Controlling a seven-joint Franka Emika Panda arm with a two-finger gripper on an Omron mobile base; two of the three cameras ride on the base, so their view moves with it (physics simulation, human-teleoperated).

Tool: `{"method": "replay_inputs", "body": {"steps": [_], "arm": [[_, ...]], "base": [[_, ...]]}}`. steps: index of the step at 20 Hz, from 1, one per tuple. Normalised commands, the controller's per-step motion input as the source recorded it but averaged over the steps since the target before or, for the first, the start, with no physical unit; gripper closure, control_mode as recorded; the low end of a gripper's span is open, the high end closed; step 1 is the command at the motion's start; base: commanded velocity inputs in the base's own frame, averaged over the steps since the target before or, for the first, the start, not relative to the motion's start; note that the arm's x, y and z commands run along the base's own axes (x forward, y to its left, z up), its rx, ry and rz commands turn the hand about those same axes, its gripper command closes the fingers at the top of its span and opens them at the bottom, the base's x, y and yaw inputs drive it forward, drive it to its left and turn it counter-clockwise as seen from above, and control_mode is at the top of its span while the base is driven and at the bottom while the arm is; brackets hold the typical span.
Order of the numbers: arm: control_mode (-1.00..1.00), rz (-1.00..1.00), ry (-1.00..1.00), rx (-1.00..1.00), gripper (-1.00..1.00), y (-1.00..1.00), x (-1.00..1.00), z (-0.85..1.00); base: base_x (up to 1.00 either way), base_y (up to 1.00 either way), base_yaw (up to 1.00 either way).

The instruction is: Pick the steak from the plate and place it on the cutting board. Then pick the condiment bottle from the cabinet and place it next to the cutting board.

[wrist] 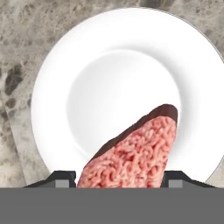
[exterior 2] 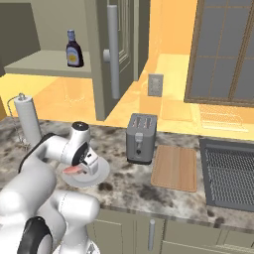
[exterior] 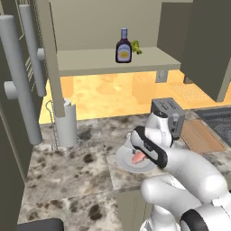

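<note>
In the left base view, the gripper is working low over the plate, and the steak is showing pink at the fingers; the grasp step on the steak appears to be in hand. Well beyond the fingers, the condiment bottle is standing upright on the shelf of the cabinet, a small green vegetable just beside it. In the right base view, the steak is lying at the fingers over the plate; the cutting board is resting flat on the table, beyond the toaster from the fingers. In the hand view, the steak is sitting between the two fingers, which are standing at a middling width on either side of it; whether they are pressing it firmly I cannot tell. The next move, in my judgement, calls for a firm grip, a lift clear of the plate, and a carry past the toaster. The table is speckled stone; the room is a warm-lit kitchen.
</note>
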Motion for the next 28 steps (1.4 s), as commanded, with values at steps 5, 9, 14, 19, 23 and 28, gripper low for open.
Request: {"method": "replay_inputs", "body": {"steps": [5,9,14,19,23,28], "arm": [[-1.0,-0.04,-0.01,0.0,1.0,-0.12,-0.22,0.11],[-1.0,-0.05,0.0,0.0,1.0,-0.15,-0.16,0.07],[-1.0,-0.05,0.0,0.0,1.0,-0.2,-0.09,0.01],[-1.0,-0.04,-0.04,0.0,1.0,-0.15,-0.13,0.0],[-1.0,-0.03,-0.07,0.0,1.0,-0.17,-0.11,0.0],[-1.0,-0.01,-0.06,0.0,1.0,-0.2,-0.03,0.0]], "base": [[0.0,0.0,0.0],[0.0,0.0,0.0],[0.0,0.0,0.0],[0.0,0.0,0.0],[0.0,0.0,0.0],[0.0,0.0,0.0]]}}
